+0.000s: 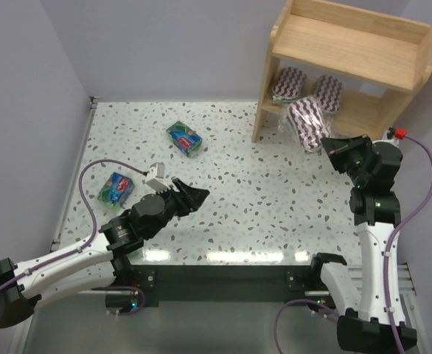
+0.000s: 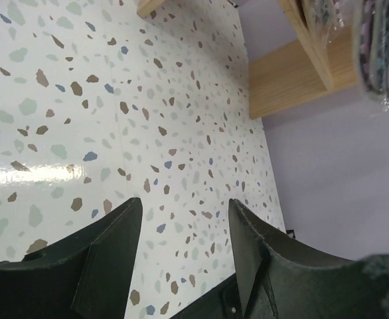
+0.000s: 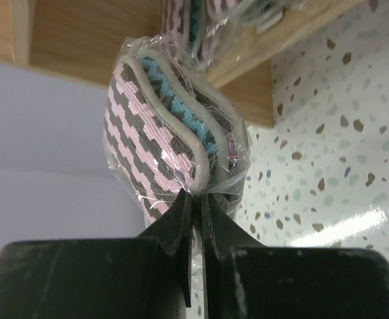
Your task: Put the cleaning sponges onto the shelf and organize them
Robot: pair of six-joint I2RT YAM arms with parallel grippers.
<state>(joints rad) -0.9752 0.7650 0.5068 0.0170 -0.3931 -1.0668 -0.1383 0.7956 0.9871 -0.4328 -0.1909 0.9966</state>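
Sponges nearest: a green pack (image 1: 116, 188) lies on the table (image 1: 260, 199), just left of the left gripper (image 1: 195, 199); a second green pack (image 1: 185, 139) lies farther out, well apart from the shelf (image 1: 349, 37).
Left gripper: well above bare table, fingers apart, nothing between them.
Right gripper (image 3: 196, 199): fingers together, clamped on the bottom edge of a striped pack (image 3: 161, 146), which stands up from the pinch.
Held pack's place: at the front of the shelf's lower tier, not yet set down.
Shelf: two striped packs (image 1: 290, 83) already lie on the lower tier; the top tier shows only wood.
Risk, grip: the pinch looks thin and mostly on wrapper, so the pack could swing or slide out on the way in.
Risk, crowding: pushed in carelessly, it could shove the two packs behind it or catch the side panel.
Risk, left side: the open fingers could nudge the nearby green pack away instead of straddling it.
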